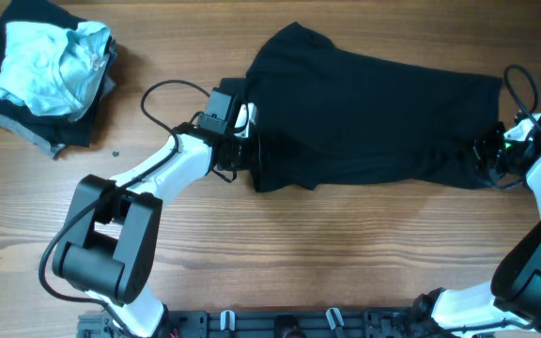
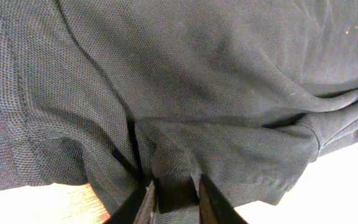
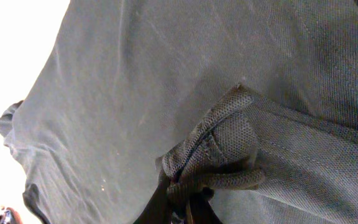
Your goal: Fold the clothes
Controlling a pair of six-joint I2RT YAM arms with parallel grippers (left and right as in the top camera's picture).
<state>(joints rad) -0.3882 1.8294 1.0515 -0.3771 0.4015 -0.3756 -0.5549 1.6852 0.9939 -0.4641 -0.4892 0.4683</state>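
Observation:
A black mesh shirt [image 1: 374, 122] lies spread across the middle and right of the table. My left gripper [image 1: 249, 141] is at its left edge, closing on a fold of the black shirt [image 2: 173, 186]. My right gripper [image 1: 489, 150] is at the shirt's right edge, shut on a bunched hem of the shirt [image 3: 213, 168]. The fabric fills both wrist views, with my left gripper's fingertips [image 2: 174, 200] and my right gripper's fingertips [image 3: 182, 208] at the bottom edge.
A pile of folded clothes [image 1: 45, 75] sits at the far left corner, a pale blue garment [image 1: 50, 61] on top of dark ones. Bare wooden table [image 1: 346, 253] runs along the front.

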